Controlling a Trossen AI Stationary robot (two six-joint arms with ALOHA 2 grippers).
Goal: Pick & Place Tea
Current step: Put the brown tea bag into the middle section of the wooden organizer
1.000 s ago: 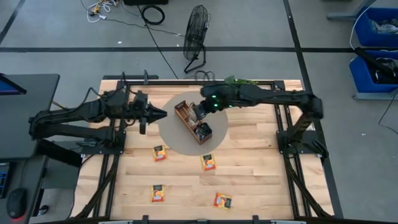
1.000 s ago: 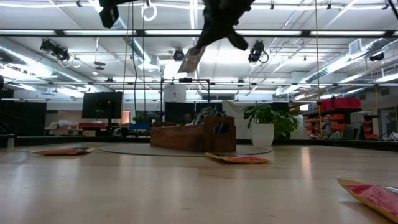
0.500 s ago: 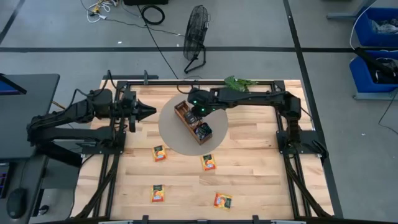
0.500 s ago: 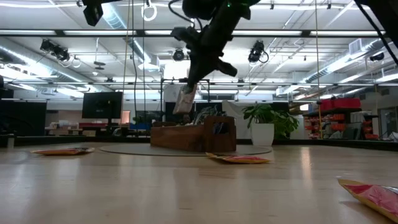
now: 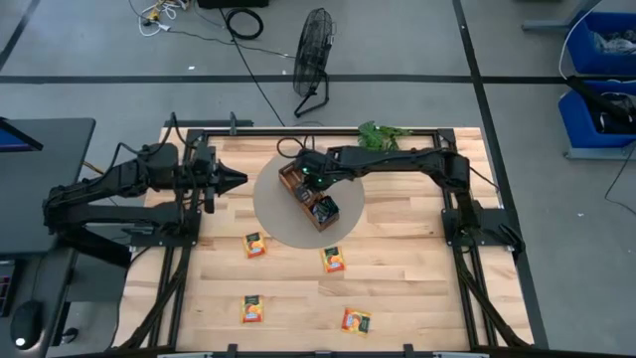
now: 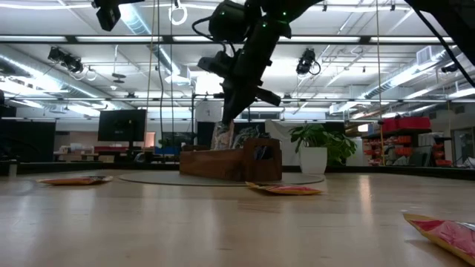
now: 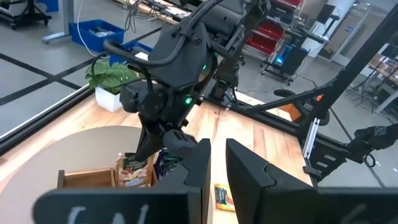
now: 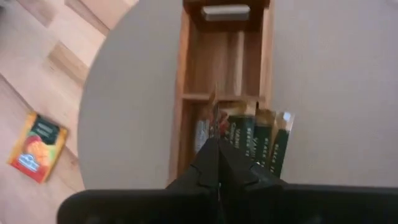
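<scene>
Low view: right hand (image 6: 225, 119) pinches a tea sachet (image 6: 220, 136) hanging beneath it into the wooden tray (image 6: 230, 163).

The wooden tray (image 5: 309, 196) lies on the round mat (image 5: 273, 217), which sits on the table (image 5: 397, 278). The right gripper (image 5: 307, 181) hangs over the tray's middle compartment, pinching a tea sachet (image 6: 221, 136) that reaches down into the tray. Other sachets (image 8: 256, 142) stand in the tray's middle compartment. The left gripper (image 5: 239, 178) hovers left of the tray, beside the mat's edge. Four sachets lie on the table nearer than the tray: one (image 5: 255, 245) near-left, one (image 5: 333, 260) just off the mat, two (image 5: 252, 309) (image 5: 356, 320) nearest the table's front. The plant (image 5: 383, 135) stands behind the tray, to its right.
</scene>
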